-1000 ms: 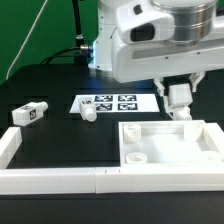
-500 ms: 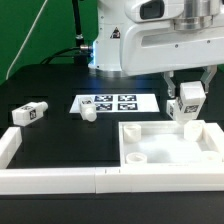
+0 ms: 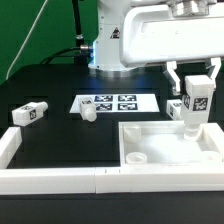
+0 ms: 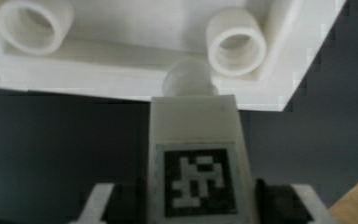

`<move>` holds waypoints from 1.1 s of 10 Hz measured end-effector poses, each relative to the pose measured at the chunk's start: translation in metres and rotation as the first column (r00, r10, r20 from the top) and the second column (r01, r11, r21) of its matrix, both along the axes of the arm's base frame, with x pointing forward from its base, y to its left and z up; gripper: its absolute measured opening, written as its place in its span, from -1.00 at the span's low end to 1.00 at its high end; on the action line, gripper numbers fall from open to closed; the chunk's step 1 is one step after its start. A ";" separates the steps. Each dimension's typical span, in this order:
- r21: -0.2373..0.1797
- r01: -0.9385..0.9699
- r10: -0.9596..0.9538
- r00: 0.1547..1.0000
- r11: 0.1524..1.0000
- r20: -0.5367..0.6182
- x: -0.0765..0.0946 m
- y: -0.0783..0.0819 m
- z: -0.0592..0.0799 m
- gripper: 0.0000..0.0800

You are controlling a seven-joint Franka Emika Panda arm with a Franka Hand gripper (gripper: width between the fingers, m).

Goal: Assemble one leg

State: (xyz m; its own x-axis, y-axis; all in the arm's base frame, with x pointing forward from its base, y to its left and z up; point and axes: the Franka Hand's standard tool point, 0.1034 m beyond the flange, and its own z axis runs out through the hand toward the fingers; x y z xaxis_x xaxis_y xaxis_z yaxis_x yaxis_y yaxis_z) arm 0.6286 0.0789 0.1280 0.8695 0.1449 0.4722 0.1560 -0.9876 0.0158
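My gripper (image 3: 196,88) is shut on a white leg (image 3: 193,112) with a marker tag, held upright above the far right corner of the white tabletop piece (image 3: 165,146). In the wrist view the leg (image 4: 197,140) points at the tabletop's edge (image 4: 123,85) between my fingers (image 4: 101,202), its rounded tip close to a raised screw socket (image 4: 240,46). A second socket (image 4: 34,24) shows beside it. Three more legs lie on the table: one (image 3: 30,114) at the exterior view's left, a smaller one (image 3: 88,113) by the marker board and one behind the tabletop's right side.
The marker board (image 3: 115,103) lies flat at the table's middle back. A white fence (image 3: 50,180) runs along the front edge and turns up at the left. The robot's base (image 3: 110,40) stands behind with cables.
My gripper has lifted the leg and carried it toward the exterior view's right, from near the tabletop's back edge to above its far right corner.
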 end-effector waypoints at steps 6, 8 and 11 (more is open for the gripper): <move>0.019 -0.003 0.003 0.999 1.000 0.038 0.000 0.023 -0.008 -0.29; 0.019 -0.007 0.006 0.999 1.000 0.040 -0.001 0.025 -0.017 -0.29; 0.017 -0.010 0.009 1.000 1.000 0.026 -0.004 0.028 -0.029 -0.29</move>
State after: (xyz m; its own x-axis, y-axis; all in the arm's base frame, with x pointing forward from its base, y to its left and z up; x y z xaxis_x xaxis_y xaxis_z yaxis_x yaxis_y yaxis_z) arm 0.6244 0.1066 0.0990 0.8558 0.1450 0.4966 0.1652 -0.9863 0.0032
